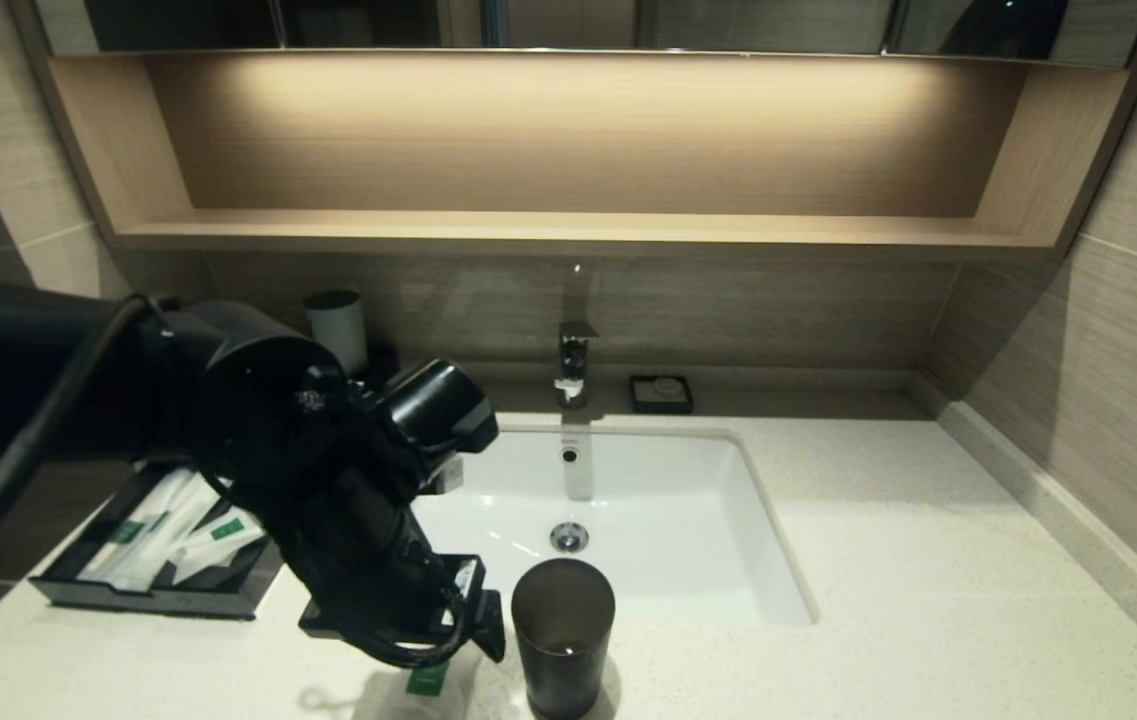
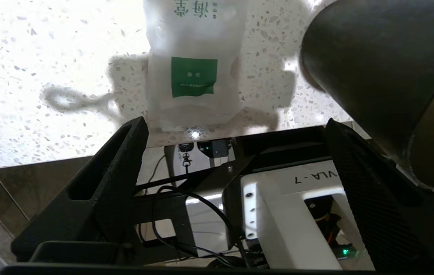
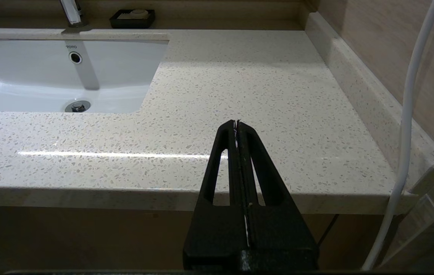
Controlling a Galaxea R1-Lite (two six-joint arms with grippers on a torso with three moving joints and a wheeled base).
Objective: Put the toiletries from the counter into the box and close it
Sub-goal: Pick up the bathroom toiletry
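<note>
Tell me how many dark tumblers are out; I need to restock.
1. One dark tumbler stands on the counter in front of the sink, beside the left gripper. A light-coloured cup stands at the back wall, left of the faucet. The left arm may hide others.

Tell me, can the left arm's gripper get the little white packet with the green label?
Probably yes. The left gripper is open just above the sachet, with nothing between them. The dark tumbler stands close beside it and might get bumped.

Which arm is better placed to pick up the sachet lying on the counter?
Left. The left gripper hangs open right over the sachet beside the tumbler; the right gripper sits shut at the counter's far right edge.
</note>
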